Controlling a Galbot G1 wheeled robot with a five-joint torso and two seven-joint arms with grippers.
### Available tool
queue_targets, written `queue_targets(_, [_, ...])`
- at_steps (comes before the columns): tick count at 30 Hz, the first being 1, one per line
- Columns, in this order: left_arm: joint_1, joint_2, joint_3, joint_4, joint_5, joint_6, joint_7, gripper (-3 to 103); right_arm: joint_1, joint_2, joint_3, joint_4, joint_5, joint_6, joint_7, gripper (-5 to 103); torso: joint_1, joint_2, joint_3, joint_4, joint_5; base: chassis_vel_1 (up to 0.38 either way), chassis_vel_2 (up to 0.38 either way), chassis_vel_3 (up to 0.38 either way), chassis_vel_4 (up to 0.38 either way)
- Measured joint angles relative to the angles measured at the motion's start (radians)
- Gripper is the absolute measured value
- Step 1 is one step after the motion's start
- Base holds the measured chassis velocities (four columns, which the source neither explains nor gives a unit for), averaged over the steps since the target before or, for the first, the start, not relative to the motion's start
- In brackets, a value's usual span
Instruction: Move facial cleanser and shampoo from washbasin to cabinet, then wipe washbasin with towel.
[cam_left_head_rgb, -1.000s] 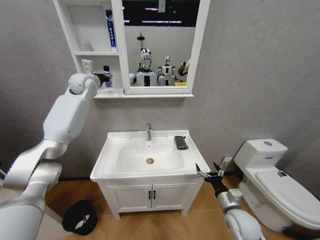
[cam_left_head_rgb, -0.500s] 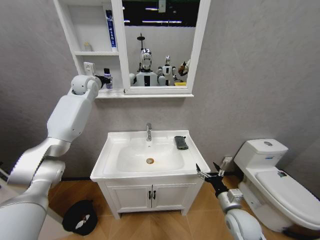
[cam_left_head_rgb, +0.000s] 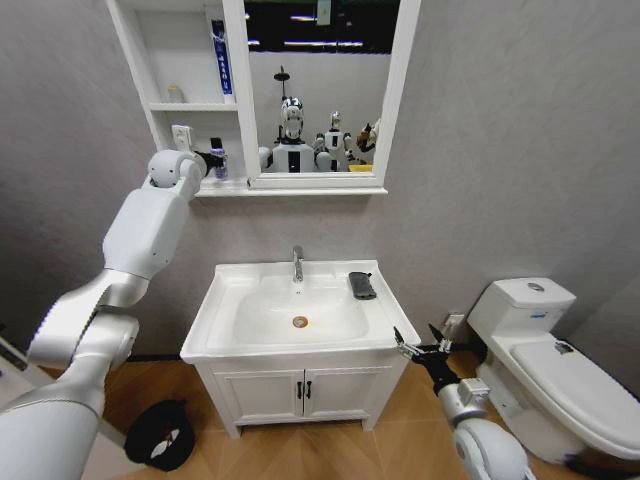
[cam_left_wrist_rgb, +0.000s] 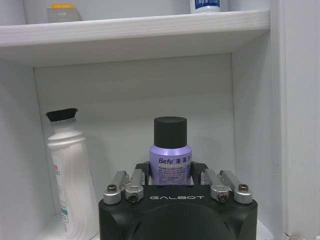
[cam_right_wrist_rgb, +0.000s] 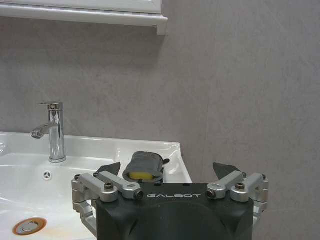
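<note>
My left gripper (cam_left_head_rgb: 212, 159) is raised into the bottom shelf of the white cabinet (cam_left_head_rgb: 135, 60) and is shut on the shampoo (cam_left_wrist_rgb: 170, 155), a small purple bottle with a dark cap, held upright. The facial cleanser (cam_left_wrist_rgb: 70, 190), a slim white bottle, stands on the same shelf beside it, also seen as the facial cleanser (cam_left_head_rgb: 181, 137) in the head view. The dark towel (cam_left_head_rgb: 362, 285) lies on the back right corner of the washbasin (cam_left_head_rgb: 212, 312). My right gripper (cam_left_head_rgb: 424, 349) hangs open, low beside the basin's right front corner, with the towel (cam_right_wrist_rgb: 144, 163) beyond it.
A blue-and-white tube (cam_left_head_rgb: 221, 58) stands on the shelf above. The chrome tap (cam_left_head_rgb: 297, 263) rises at the basin's back and a brass drain (cam_left_head_rgb: 300, 321) sits in the bowl. A white toilet (cam_left_head_rgb: 545, 365) is at the right. A black object (cam_left_head_rgb: 160, 432) lies on the floor at the left.
My left arm has shifted slightly right and down, carrying the shampoo a little lower and deeper into the bottom shelf. The right arm has barely moved.
</note>
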Motion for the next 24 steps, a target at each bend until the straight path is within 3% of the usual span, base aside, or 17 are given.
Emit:
queue_targets(7, [0.006, 0.002, -0.002, 0.010, 0.015, -0.009, 0.004, 40, -0.001, 0.000, 0.001, 0.001, 0.000, 0.001, -0.002, 100, 0.000, 0.000, 0.000, 0.0000, -0.0001, 0.000, 0.000, 0.000, 0.000])
queue_targets(10, [0.008, 0.000, -0.003, 0.011, 0.020, -0.009, 0.003, 55, -0.001, 0.000, 0.001, 0.001, 0.000, 0.001, -0.003, 100, 0.000, 0.000, 0.000, 0.0001, -0.0001, 0.000, 0.000, 0.000, 0.000])
queue_targets(12, [0.008, -0.001, -0.003, 0.011, 0.021, -0.009, 0.003, 55, -0.001, 0.001, 0.001, 0.001, 0.000, 0.001, -0.003, 100, 0.000, 0.000, 0.000, 0.0000, 0.0000, 0.000, 0.000, 0.000, 0.000])
queue_targets(13, [0.009, -0.001, -0.003, 0.011, 0.023, -0.010, 0.002, 66, -0.001, 0.001, 0.001, 0.001, 0.000, 0.001, -0.003, 100, 0.000, 0.000, 0.000, 0.0000, 0.0000, 0.000, 0.000, 0.000, 0.000])
queue_targets(14, [0.009, -0.001, -0.003, 0.011, 0.023, -0.010, 0.002, 66, -0.001, 0.001, 0.001, 0.001, 0.000, 0.001, -0.003, 100, 0.000, 0.000, 0.000, 0.0000, 0.0000, 0.000, 0.000, 0.000, 0.000])
queue_targets(16, [0.012, -0.002, -0.003, 0.010, 0.026, -0.011, 0.001, 77, -0.001, 0.000, 0.003, 0.001, 0.000, 0.003, -0.003, 100, 0.000, 0.000, 0.000, 0.0001, -0.0001, 0.000, 0.000, 0.000, 0.000])
queue_targets(19, [0.013, -0.001, -0.003, 0.010, 0.026, -0.011, 0.000, 82, -0.001, -0.001, 0.003, 0.001, 0.000, 0.003, -0.003, 100, 0.000, 0.000, 0.000, 0.0000, 0.0000, 0.000, 0.000, 0.000, 0.000])
queue_targets(22, [0.018, 0.005, -0.003, 0.001, 0.027, -0.012, -0.002, 97, -0.003, -0.003, 0.005, 0.001, 0.002, 0.005, -0.003, 100, 0.000, 0.000, 0.000, 0.0000, -0.0001, 0.000, 0.000, 0.000, 0.000])
queue_targets(24, [0.019, 0.008, -0.003, -0.003, 0.027, -0.012, -0.003, 99, -0.003, -0.003, 0.005, 0.001, 0.002, 0.006, -0.003, 100, 0.000, 0.000, 0.000, 0.0000, 0.0000, 0.000, 0.000, 0.000, 0.000])
